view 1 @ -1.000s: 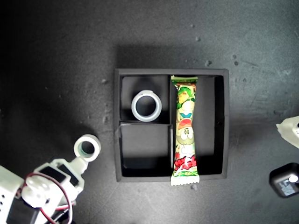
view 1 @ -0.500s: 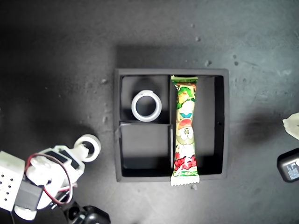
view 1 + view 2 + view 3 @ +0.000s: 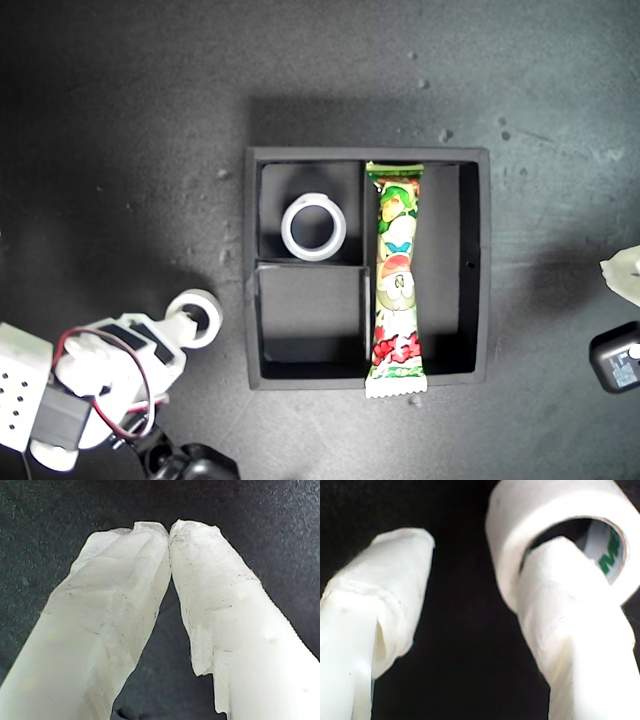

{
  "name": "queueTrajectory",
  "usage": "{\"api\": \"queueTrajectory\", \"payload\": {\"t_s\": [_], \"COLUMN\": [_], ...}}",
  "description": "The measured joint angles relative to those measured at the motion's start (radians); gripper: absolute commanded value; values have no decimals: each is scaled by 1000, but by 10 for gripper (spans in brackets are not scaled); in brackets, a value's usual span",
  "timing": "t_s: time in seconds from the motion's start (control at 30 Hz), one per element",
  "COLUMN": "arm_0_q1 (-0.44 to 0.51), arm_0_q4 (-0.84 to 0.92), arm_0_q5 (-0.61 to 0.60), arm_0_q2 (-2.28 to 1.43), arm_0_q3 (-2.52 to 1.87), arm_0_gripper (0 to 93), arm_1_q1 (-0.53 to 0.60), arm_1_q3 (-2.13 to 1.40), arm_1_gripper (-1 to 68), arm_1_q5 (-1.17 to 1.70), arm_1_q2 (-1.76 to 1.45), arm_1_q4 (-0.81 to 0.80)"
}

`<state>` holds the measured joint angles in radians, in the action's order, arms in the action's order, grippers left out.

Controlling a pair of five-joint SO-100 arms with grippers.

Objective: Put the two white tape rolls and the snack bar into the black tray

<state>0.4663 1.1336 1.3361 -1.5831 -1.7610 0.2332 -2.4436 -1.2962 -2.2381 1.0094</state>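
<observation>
Tape roll with green core point(image 3: 196, 318) on the dark mat point(image 3: 120, 150), just outside the black tray point(image 3: 477, 270) toward the exterior view's left, one finger point(image 3: 570, 630) of my second gripper point(image 3: 485, 570) hooked through its hole, jaws spread wide. Wider tape roll point(image 3: 313, 228) in a small compartment, snack bar point(image 3: 396, 280) in the long one. My first gripper point(image 3: 170, 530) with tips pressed together, holding nothing.

- My second gripper point(image 3: 470, 570): white fingers wrapped in white tape.
- Behind it, a white arm point(image 3: 100, 375) with black servos and red wires.
</observation>
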Motion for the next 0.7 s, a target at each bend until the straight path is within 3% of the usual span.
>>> {"api": "queueTrajectory", "payload": {"t_s": [0.7], "arm_0_q1": [-35], "arm_0_q4": [21], "arm_0_q5": [-44], "arm_0_q2": [55], "arm_0_q3": [41], "arm_0_gripper": [123], "arm_1_q1": [29], "arm_1_q3": [-87], "arm_1_gripper": [-4], "arm_1_q5": [-18], "arm_1_q2": [-5], "arm_1_q4": [-94]}}
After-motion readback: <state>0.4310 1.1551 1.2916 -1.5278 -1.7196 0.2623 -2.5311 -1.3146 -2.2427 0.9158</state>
